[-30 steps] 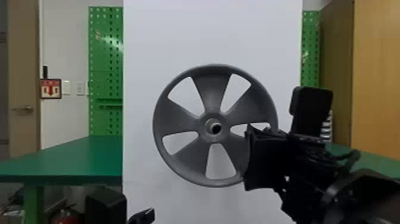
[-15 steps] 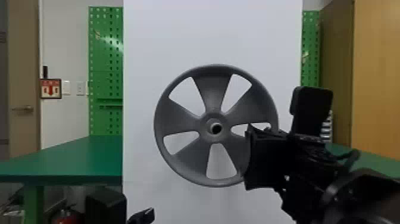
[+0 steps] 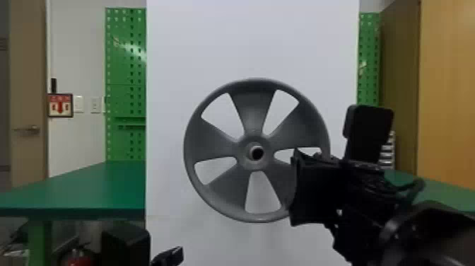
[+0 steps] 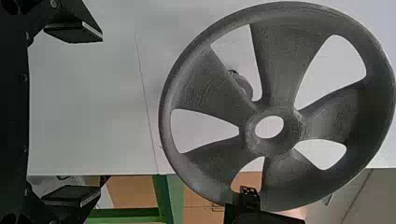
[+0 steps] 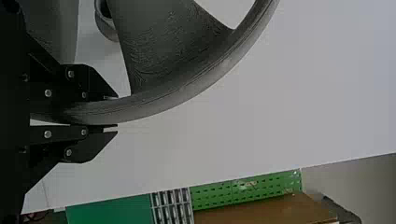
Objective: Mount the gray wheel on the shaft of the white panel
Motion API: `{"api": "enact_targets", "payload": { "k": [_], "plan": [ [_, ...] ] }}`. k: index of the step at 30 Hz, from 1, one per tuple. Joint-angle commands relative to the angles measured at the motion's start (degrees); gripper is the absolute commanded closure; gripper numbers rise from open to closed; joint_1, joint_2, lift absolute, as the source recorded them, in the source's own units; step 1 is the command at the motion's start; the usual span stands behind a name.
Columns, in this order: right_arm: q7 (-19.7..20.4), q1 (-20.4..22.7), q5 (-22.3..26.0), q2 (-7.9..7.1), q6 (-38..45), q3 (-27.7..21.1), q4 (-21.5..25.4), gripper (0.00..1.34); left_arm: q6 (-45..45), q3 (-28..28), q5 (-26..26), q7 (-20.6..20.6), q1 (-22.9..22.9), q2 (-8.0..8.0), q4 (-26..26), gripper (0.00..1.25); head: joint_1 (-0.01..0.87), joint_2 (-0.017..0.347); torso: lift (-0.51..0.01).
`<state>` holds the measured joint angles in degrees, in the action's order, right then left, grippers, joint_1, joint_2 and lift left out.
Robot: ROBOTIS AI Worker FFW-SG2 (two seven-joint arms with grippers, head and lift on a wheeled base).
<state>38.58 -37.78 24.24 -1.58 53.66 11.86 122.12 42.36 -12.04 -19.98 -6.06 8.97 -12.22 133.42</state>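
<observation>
My R. gripper pinched the gray wheel at its rim, in front of the white panel. My L. gripper stood spread, apart from it. Shaft showed behind a spoke gap; wheel judged not seated. Step, as judged: hub onto shaft. Req'd: wheel face parallel w/ panel, hub ctr'd on shaft, then slow, straight push; if it bound, back off & re-align, no forcing.

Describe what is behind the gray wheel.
Behind the gray wheel stand the white panel and its shaft, partly visible through the openings; whatever the spokes cover cannot be seen.
</observation>
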Motion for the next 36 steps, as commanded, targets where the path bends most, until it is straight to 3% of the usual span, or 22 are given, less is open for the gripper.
{"api": "enact_targets", "payload": {
  "k": [1, 36],
  "plan": [
    [0.0, -0.1, -0.1, 0.0, -0.1, 0.0, -0.1, 1.2, 0.0, 0.0, -0.1, 0.0, 0.1, 0.0, 0.0, 0.13, 0.034, 0.031, -0.49],
    [0.0, -2.8, 0.5, 0.09, -2.3, -0.4, -7.2, 1.2, 0.0, -0.4, -0.1, 0.1, 0.0, -0.09, -0.1, 0.13, 0.034, 0.031, -0.49]
  ]
}}
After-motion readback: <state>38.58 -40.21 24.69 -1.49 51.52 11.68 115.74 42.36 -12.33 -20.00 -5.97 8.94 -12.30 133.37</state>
